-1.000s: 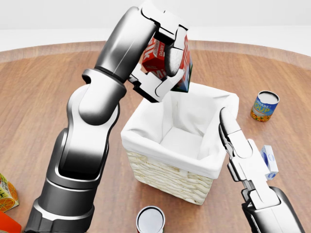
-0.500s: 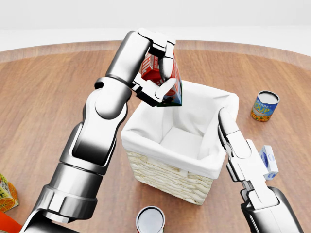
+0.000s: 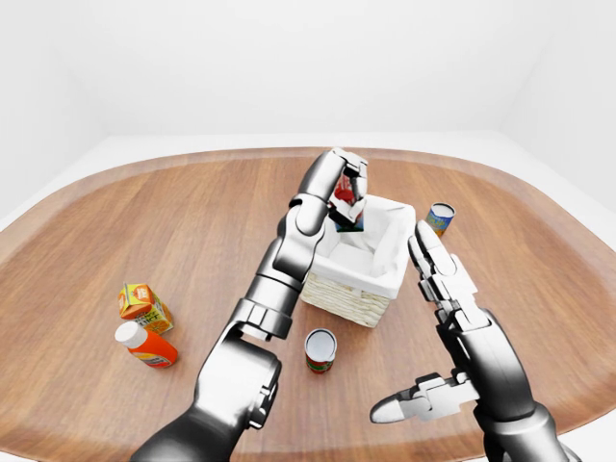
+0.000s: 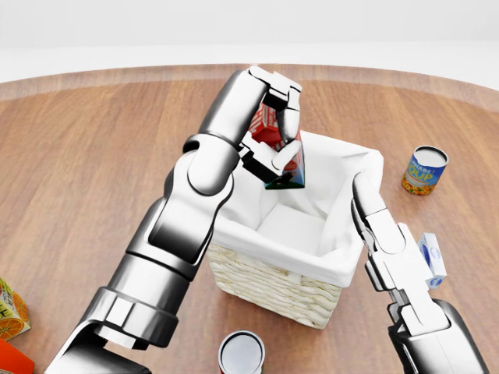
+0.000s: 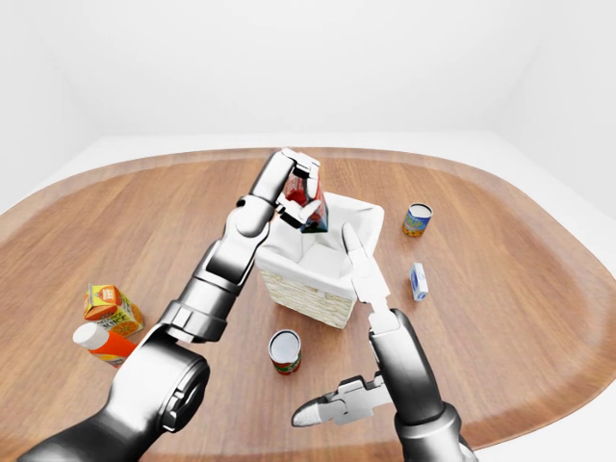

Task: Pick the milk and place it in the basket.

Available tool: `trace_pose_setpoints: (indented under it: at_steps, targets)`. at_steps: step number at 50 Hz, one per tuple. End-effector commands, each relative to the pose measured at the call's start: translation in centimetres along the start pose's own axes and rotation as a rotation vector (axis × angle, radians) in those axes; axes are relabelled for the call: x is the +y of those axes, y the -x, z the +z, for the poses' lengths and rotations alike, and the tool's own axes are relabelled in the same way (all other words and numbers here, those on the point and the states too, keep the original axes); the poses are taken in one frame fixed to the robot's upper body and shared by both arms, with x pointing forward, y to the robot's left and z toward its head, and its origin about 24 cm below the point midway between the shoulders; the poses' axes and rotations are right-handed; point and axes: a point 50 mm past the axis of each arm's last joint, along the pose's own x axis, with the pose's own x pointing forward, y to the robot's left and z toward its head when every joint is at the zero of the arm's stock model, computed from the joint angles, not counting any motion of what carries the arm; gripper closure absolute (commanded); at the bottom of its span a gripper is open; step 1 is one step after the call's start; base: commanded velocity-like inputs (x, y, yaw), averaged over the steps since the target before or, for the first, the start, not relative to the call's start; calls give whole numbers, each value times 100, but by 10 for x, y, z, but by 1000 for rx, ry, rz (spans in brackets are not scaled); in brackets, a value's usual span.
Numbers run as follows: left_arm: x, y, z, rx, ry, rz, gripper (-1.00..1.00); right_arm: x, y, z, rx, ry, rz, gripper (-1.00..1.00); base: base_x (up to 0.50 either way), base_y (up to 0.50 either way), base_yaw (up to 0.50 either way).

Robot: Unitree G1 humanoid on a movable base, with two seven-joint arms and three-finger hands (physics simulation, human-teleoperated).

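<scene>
My left hand (image 5: 300,197) grips the milk (image 5: 305,205) over the basket (image 5: 318,274); my right hand (image 5: 358,265) hangs open beside it.

The left hand (image 4: 279,128) wraps the milk carton (image 4: 279,156) over the basket (image 4: 257,273), so the fingers cover most of the carton's red upper part and its lettering cannot be read. The left arm hides the basket's left rim and wall in the head view. In that view the picture's bottom edge cuts the can (image 4: 241,354) below the basket, and the left edge cuts the orange carton (image 4: 11,309) far to the basket's left. Right of the basket, the right hand (image 4: 386,241) partly covers a small blue-and-white box (image 5: 418,281), whose print is too small to read.
</scene>
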Motion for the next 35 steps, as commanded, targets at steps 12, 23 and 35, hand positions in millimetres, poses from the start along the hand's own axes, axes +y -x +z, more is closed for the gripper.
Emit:
trace_pose_setpoints:
  at_steps: [12,23,35]
  targets:
    - [-2,-17,-30,124,-19,20,100,1,1,1,-2,-3,5,-100,0,0,0]
    - [-9,-16,-25,102,-4,13,100,1,1,1,-2,-2,4,-100,0,0,0]
    - [-19,-14,-29,124,-19,-3,100,0,1,1,-3,-2,4,-100,0,0,0]
